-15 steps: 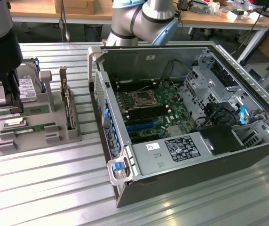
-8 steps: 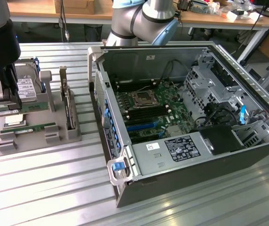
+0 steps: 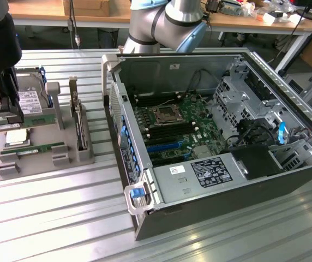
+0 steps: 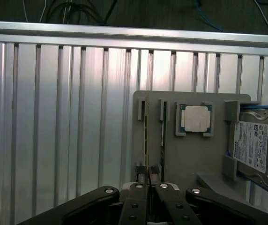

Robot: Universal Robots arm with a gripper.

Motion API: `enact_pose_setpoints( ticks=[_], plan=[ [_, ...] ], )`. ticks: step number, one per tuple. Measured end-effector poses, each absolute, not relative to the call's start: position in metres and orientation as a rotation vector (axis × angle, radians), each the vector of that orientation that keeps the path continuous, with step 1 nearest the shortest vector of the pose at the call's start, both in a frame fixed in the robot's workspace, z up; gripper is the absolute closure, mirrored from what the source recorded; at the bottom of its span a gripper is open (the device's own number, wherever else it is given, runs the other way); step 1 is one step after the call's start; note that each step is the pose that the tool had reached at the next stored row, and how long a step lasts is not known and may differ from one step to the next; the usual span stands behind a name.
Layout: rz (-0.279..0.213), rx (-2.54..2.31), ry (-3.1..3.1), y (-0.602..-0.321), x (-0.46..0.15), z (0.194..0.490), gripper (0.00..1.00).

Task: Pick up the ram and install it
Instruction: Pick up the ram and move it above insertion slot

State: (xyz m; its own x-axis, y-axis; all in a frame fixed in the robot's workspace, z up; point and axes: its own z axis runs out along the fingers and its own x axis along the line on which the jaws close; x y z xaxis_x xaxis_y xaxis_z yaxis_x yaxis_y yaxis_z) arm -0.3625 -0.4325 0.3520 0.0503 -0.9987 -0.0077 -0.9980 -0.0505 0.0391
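- Exterior view: the end effector [image 3: 7,115] hangs over a grey tray [image 3: 36,161] that sits on the ribbed metal bench [image 3: 63,218], toward the bench edge at the exterior view's left.
- Its fingers are clenched on the ram [image 3: 36,120], a long green stick with a white sticker. The ram lies roughly level and appears raised well above the tray's slots.
- A second green stick [image 3: 42,148] rests in a slot near the tray's front edge, and a processor chip [image 3: 15,137] lies between it and the held ram.
- A hard drive [image 3: 30,101] stands along the tray's rear edge, and an upright dark card [image 3: 79,125] with a metal bracket stands at the tray's edge nearest the computer case [image 3: 281,76].
- The case lies open on the bench at the exterior view's right, well apart from the ram, with its motherboard [image 3: 172,120] exposed.
- Wrist view: the end effector [image 4: 149,180] is pinched shut on the ram [image 4: 146,136], which is seen edge-on as a thin line running out over the tray [image 4: 190,159].
- The second green stick [image 4: 162,133] runs parallel just beside the ram, then come the processor chip [image 4: 196,118] and the hard drive [image 4: 256,150] at the tray's far edge.
- The bench [image 4: 54,117] shows around the tray.
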Motion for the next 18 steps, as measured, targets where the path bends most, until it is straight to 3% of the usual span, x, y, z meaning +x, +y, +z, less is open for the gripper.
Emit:
enact_pose_setpoints(
  ticks=[18],
  plan=[
    [-0.051,2.260,-2.149,-0.432,-0.363,0.384,0.88]
  ],
)
